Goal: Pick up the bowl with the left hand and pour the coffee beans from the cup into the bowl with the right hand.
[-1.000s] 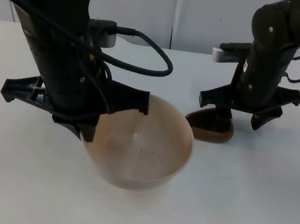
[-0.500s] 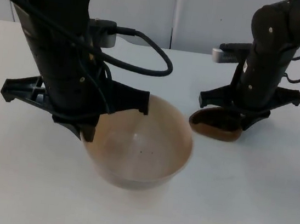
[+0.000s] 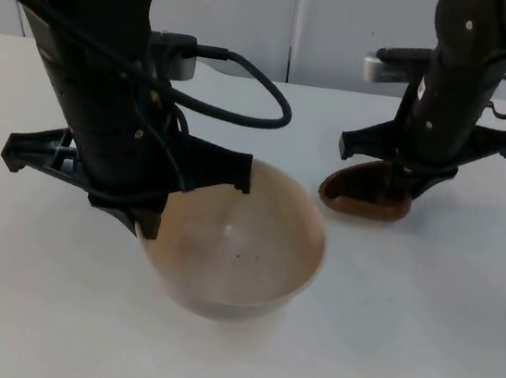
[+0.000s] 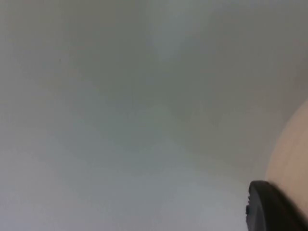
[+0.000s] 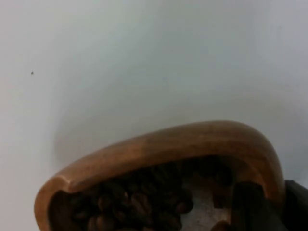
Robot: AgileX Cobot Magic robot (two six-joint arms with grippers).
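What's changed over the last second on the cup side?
The right gripper, shut on the wooden cup of coffee beans, has risen and carried it up off the table. The left gripper keeps holding the bowl unmoved.

Cup (image 3: 365,196) right of bowl (image 3: 236,243), beans (image 5: 144,202) inside cup

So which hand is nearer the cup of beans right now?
Right. The right hand is at the cup, gripping its rim; the left hand is across the table, holding the bowl.
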